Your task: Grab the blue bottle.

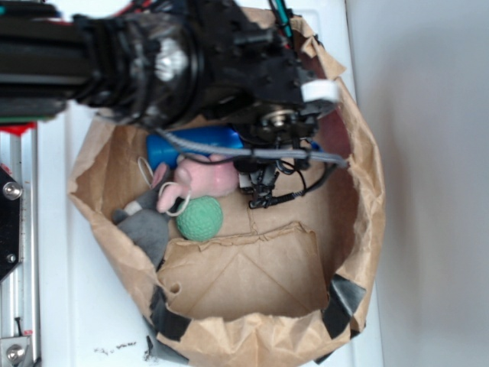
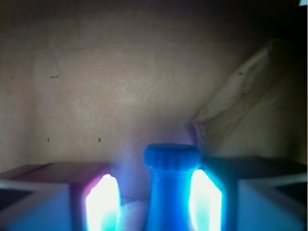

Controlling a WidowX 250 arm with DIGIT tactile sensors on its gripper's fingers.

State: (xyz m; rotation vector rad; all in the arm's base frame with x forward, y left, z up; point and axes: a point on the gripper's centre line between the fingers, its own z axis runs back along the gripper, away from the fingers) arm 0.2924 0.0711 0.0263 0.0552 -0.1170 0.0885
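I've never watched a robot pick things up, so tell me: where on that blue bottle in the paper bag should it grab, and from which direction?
Probably the thin neck just under the ribbed cap of the blue bottle, coming from the cap end. The wrist view shows the neck between the fingers of the tool, a gap on the left; the body lies against the pink plush.

Black arm (image 1: 176, 53), grey cables (image 1: 252, 153)

A brown paper bag (image 1: 229, 306) lies open on the white desk (image 1: 76, 306). Inside, the blue bottle (image 1: 191, 145) lies against a pink plush (image 1: 205, 177), beside a green ball (image 1: 200, 219). The black arm (image 1: 153, 53) covers the bottle's far end; the pincer seems hidden there.
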